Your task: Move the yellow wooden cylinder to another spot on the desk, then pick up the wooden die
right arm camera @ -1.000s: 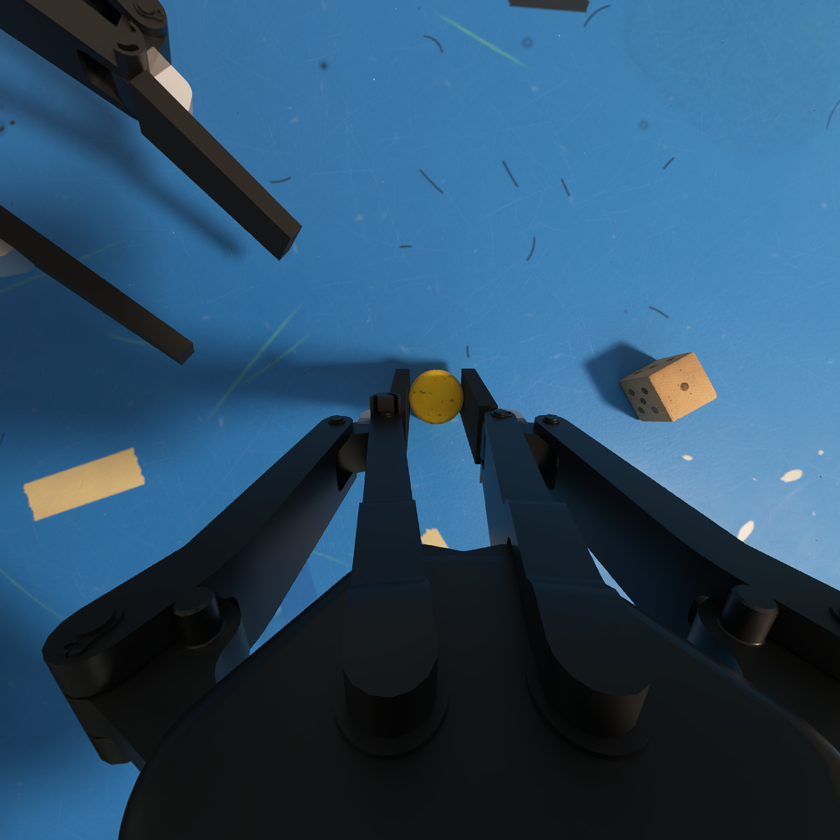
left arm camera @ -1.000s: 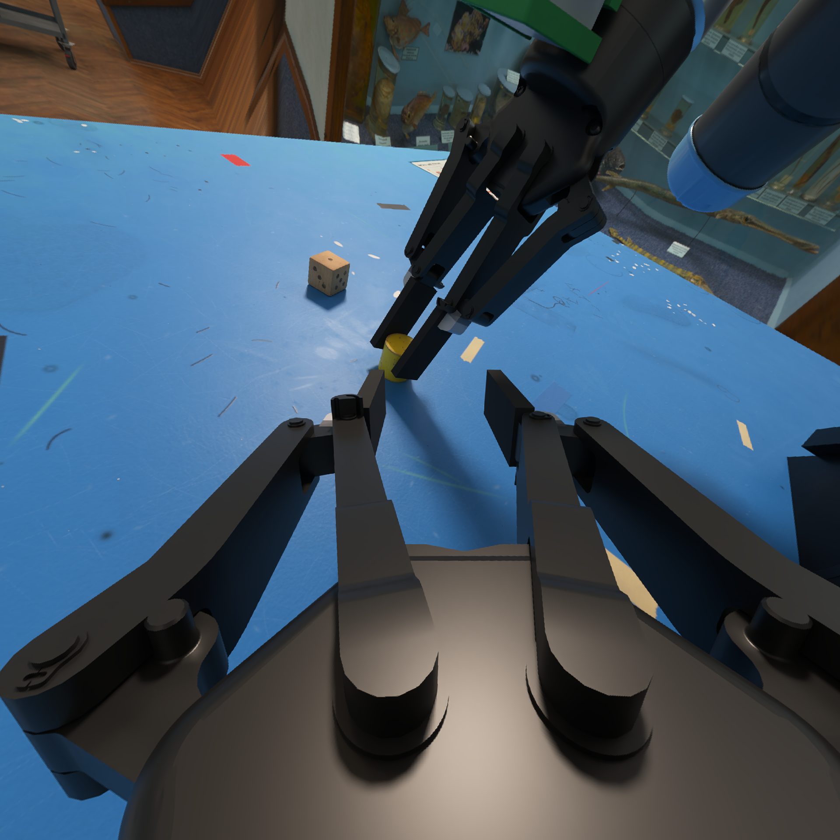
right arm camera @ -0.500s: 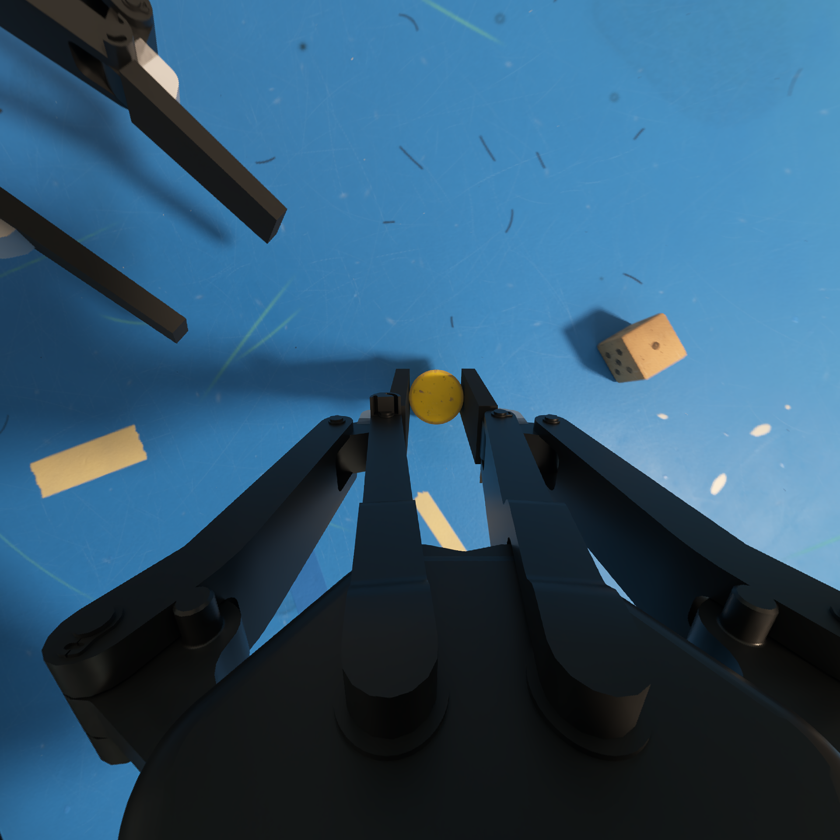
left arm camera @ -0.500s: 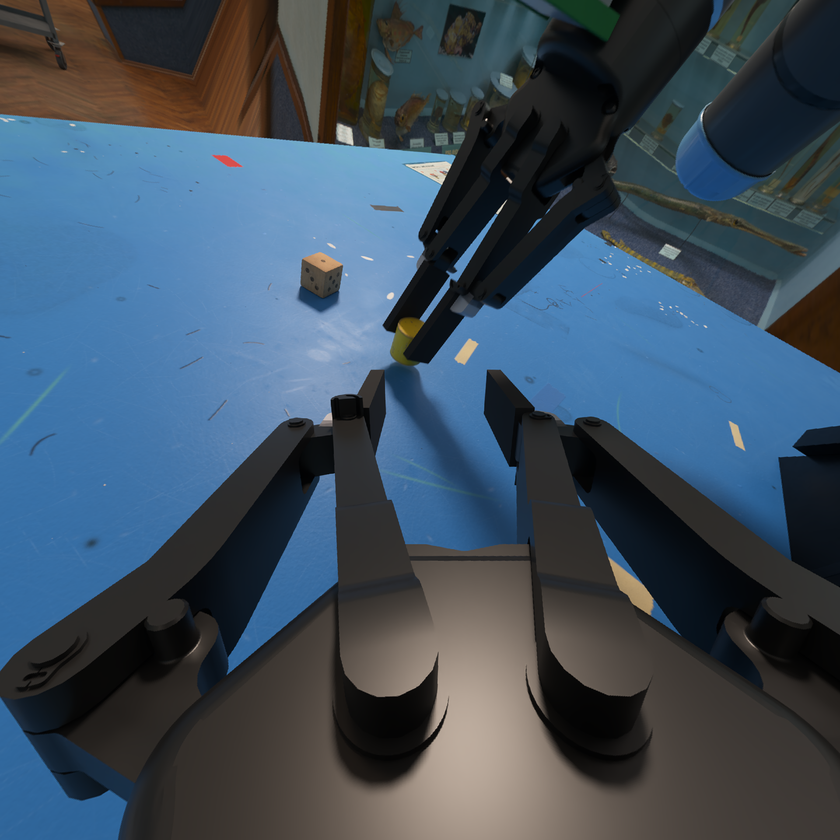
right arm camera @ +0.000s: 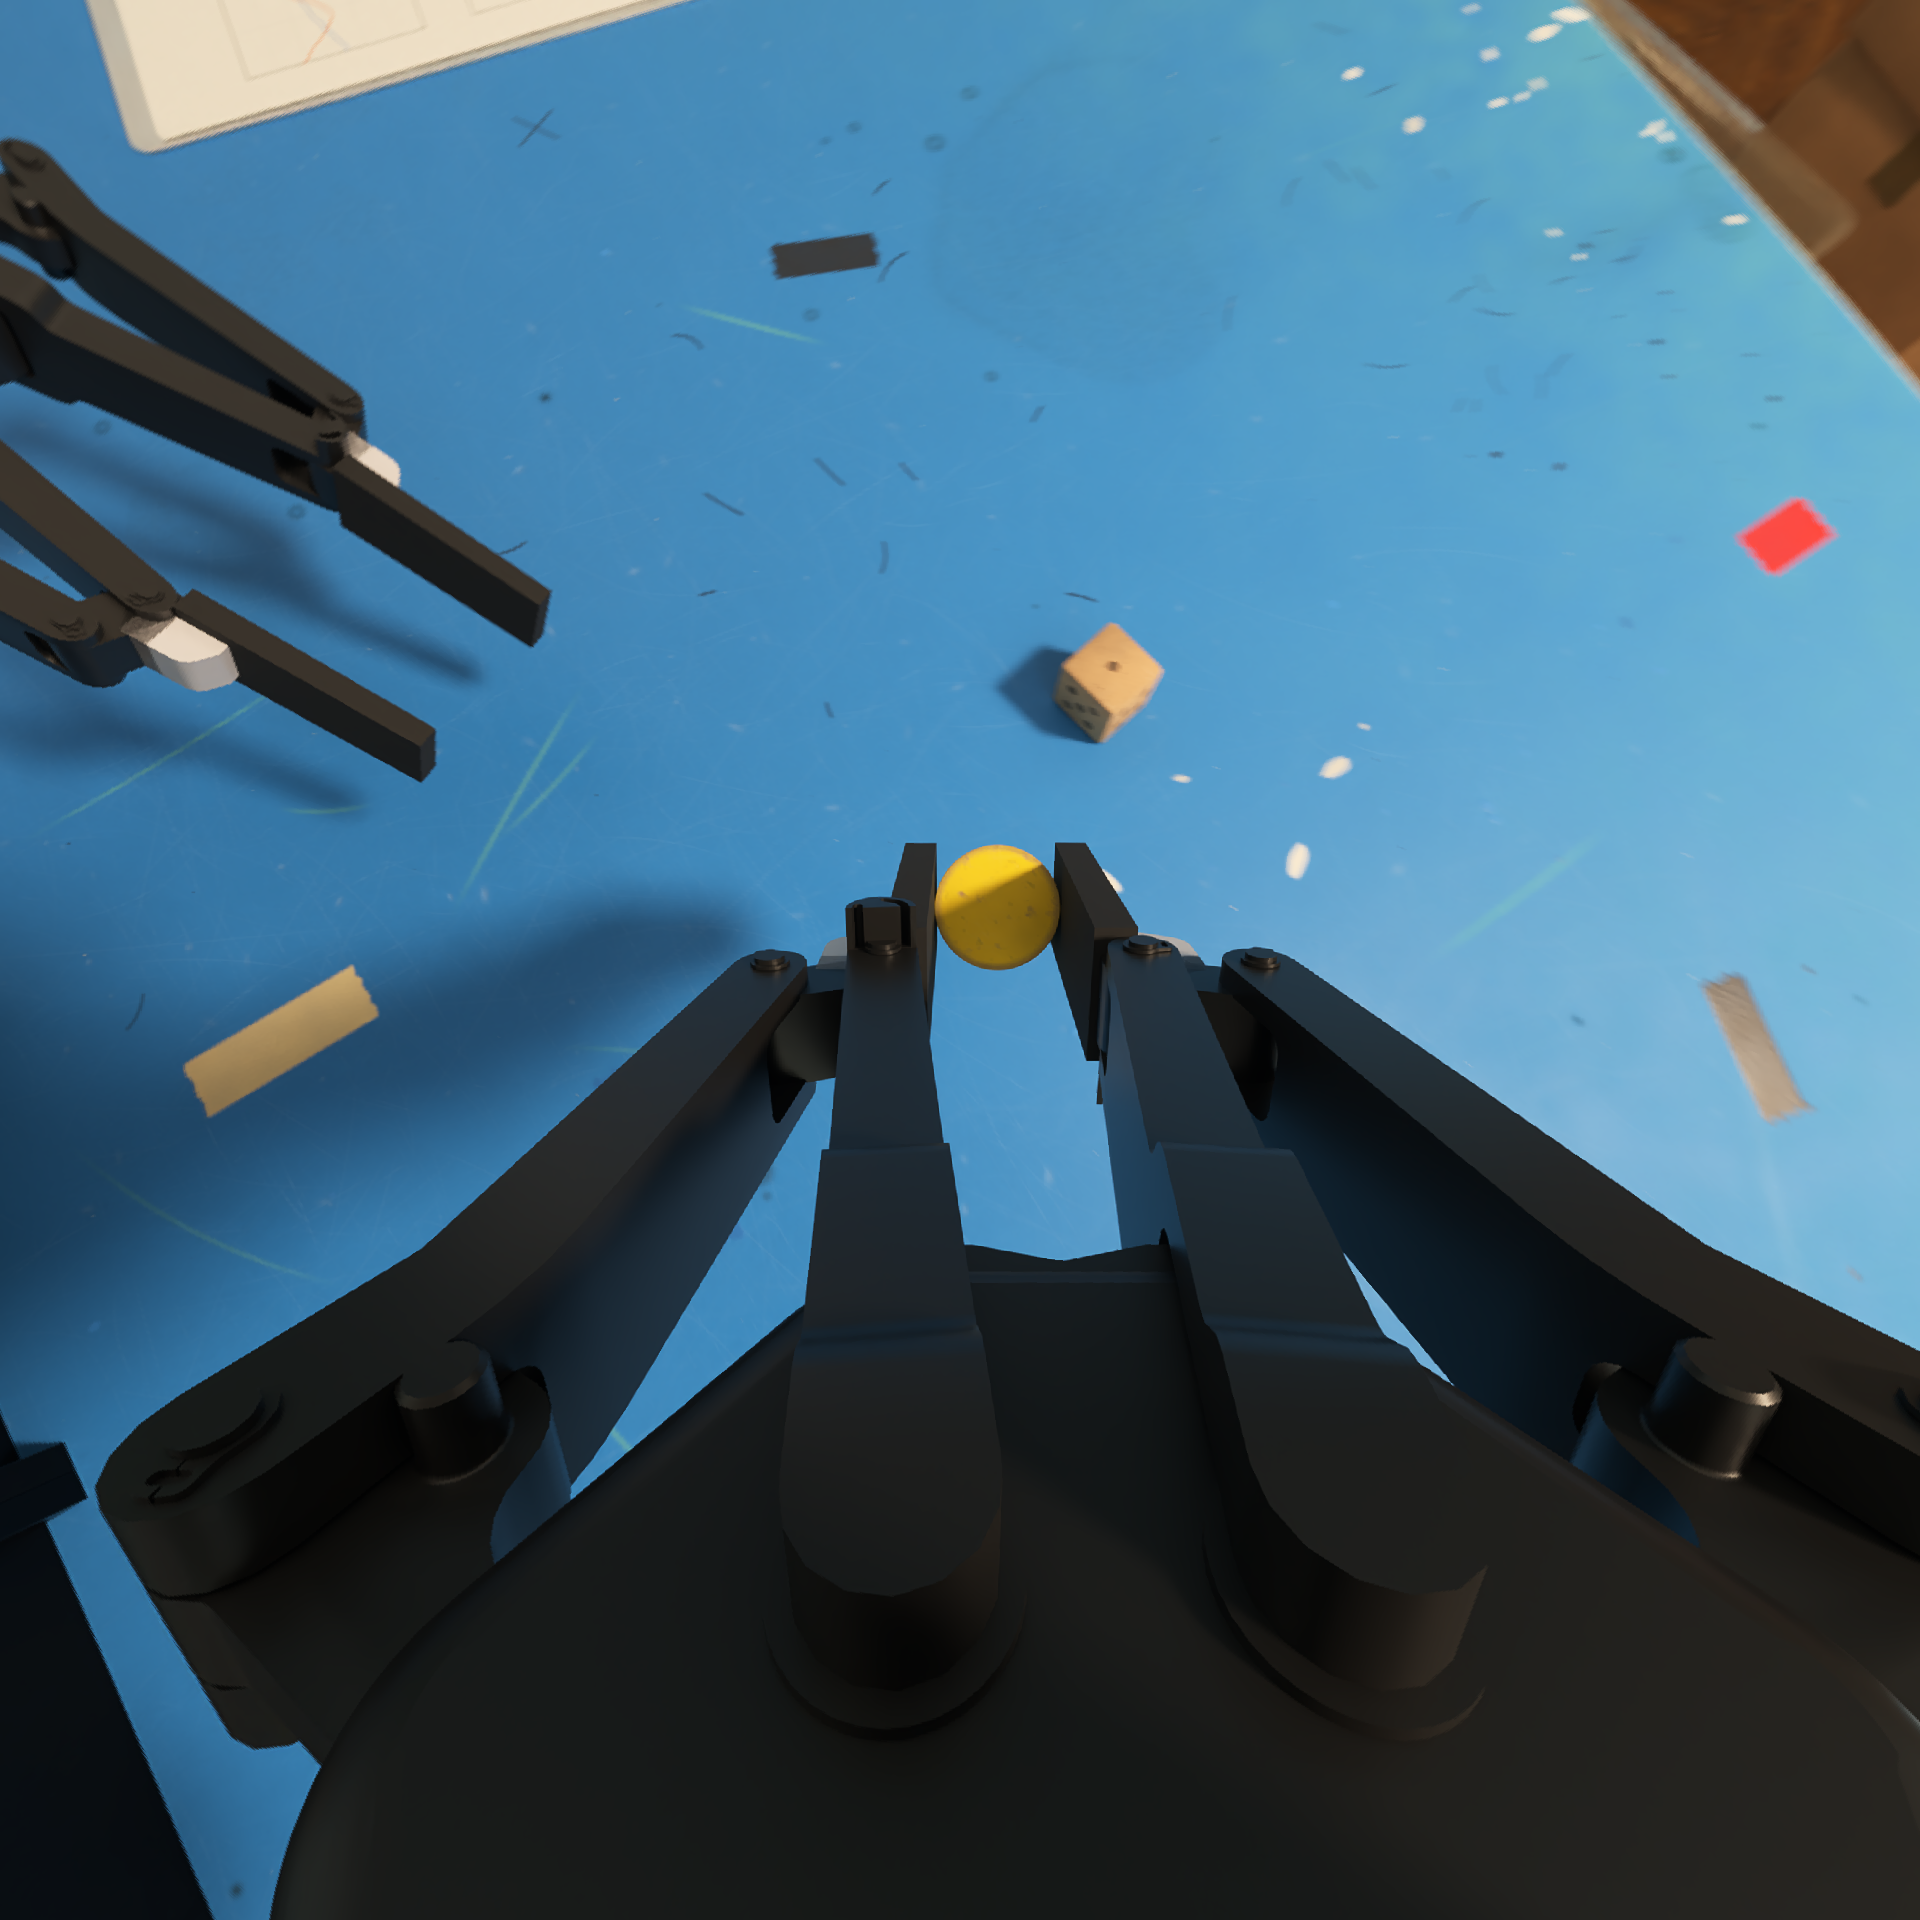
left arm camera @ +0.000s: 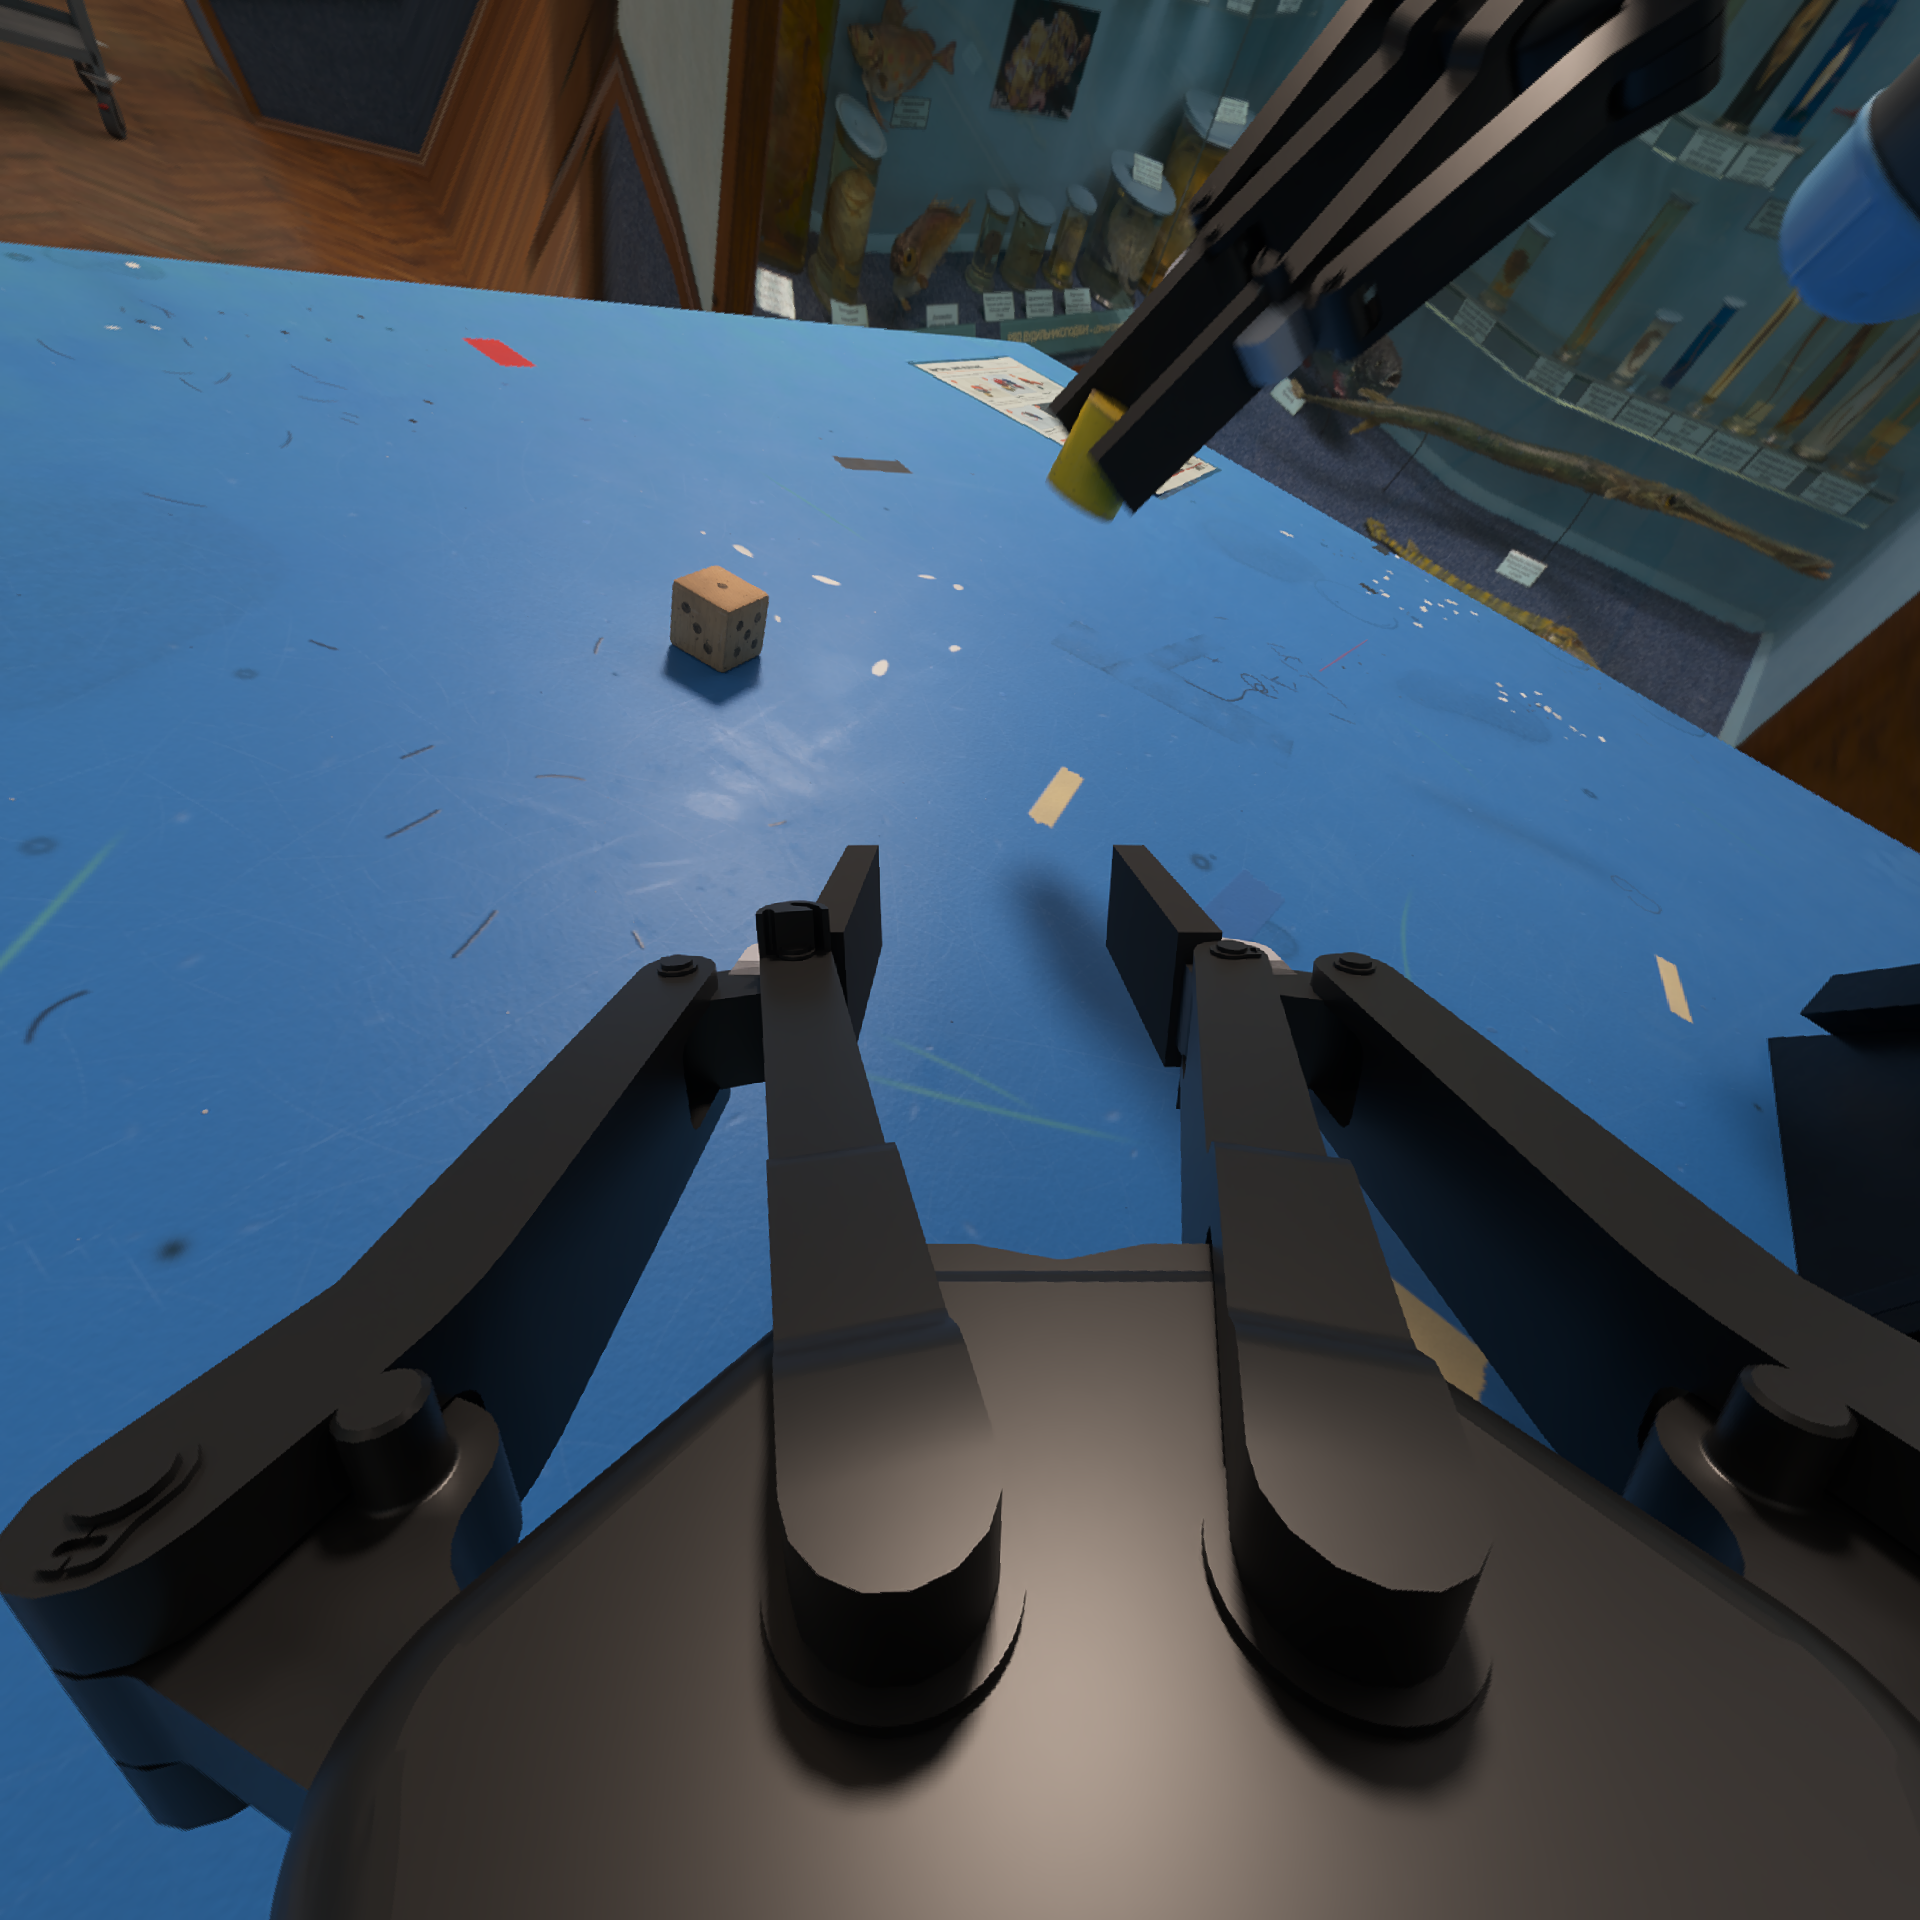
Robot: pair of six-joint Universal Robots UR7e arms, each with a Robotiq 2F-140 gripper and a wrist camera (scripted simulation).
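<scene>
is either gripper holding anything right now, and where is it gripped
The right gripper holds the yellow wooden cylinder, pinched across its round sides, clear of the desk. The left gripper is open and empty.

Surface (left arm camera: 312,623): blue, matt, scuffed and scratched; die (left arm camera: 719,617) at upper centre: pale raw wood, grainy; cylinder (right arm camera: 995,906): yellow painted wood, smooth with small flecks; left end effector (left arm camera: 995,904): black, satin sheen; paper sheet (right arm camera: 312,52), upper left.
</scene>
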